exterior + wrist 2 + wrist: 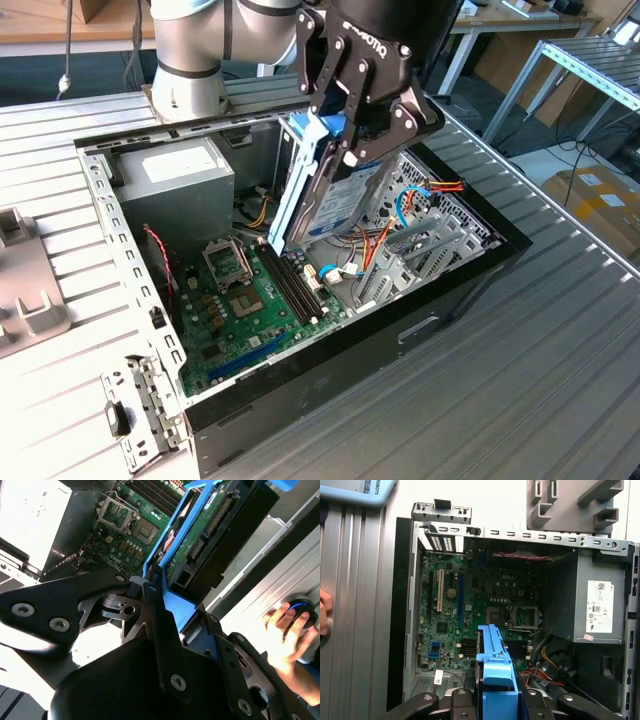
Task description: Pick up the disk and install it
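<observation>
The tool [352, 135] was clamped on the blue end of the disk [325, 200]. The disk hung below it, long axis near upright (tilted a little), with its lower end just above the memory slots [297, 285] inside the open computer case [100, 190] on the desk [560, 330].

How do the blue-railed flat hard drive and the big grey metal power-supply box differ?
The hard drive hangs steeply tilted in the gripper; the power-supply box sits level inside the computer case. The drive is thin with blue rails; the box is bulky and grey. Both are rectangular.
</observation>
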Controlling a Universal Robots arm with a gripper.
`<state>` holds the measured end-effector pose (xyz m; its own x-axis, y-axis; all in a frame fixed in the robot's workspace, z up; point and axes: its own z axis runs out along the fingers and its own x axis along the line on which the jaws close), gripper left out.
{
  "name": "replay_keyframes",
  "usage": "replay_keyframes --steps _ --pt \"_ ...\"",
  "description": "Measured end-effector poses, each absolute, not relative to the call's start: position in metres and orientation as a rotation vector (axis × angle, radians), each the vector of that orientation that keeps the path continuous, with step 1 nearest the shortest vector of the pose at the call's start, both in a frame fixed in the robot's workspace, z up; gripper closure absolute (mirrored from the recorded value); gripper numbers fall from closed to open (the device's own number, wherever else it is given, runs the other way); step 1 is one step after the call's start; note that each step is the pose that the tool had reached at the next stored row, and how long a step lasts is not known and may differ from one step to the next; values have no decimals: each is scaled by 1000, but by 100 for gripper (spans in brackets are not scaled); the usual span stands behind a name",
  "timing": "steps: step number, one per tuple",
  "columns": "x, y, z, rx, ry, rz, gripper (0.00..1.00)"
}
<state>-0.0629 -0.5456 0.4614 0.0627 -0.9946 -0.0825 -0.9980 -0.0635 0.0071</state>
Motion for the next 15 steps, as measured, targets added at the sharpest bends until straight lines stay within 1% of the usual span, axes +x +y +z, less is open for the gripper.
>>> replay_keyframes --steps 15 --pt "-47 -559 460 -2253 2114 102 63"
